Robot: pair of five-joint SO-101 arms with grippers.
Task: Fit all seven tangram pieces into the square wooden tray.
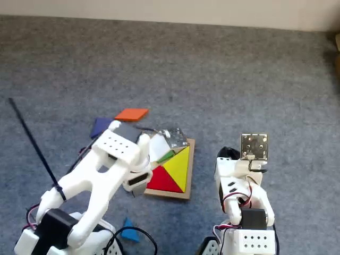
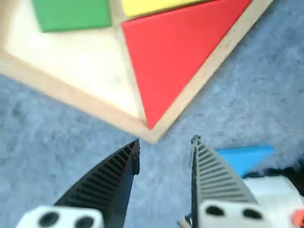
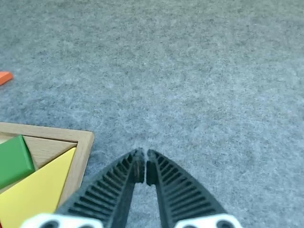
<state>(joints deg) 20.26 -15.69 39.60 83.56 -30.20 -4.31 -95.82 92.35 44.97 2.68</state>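
Note:
The square wooden tray (image 1: 189,159) lies mid-table with a yellow triangle (image 1: 178,167), a red triangle (image 1: 162,181) and a green piece (image 1: 166,155) in it. My left arm (image 1: 119,149) reaches over its left side. My left gripper (image 2: 165,142) hangs open and empty just outside the tray's corner (image 2: 153,136), beside the red triangle (image 2: 180,47). A light blue triangle (image 2: 244,156) lies on the carpet behind one finger. My right gripper (image 3: 142,162) is shut and empty, low over the carpet just right of the tray (image 3: 83,142).
An orange parallelogram (image 1: 131,113) and a dark blue piece (image 1: 101,126) lie on the carpet beyond the tray's left side. The light blue triangle (image 1: 129,231) sits by the left arm's base. Bare tray floor (image 2: 71,61) shows beside the red triangle.

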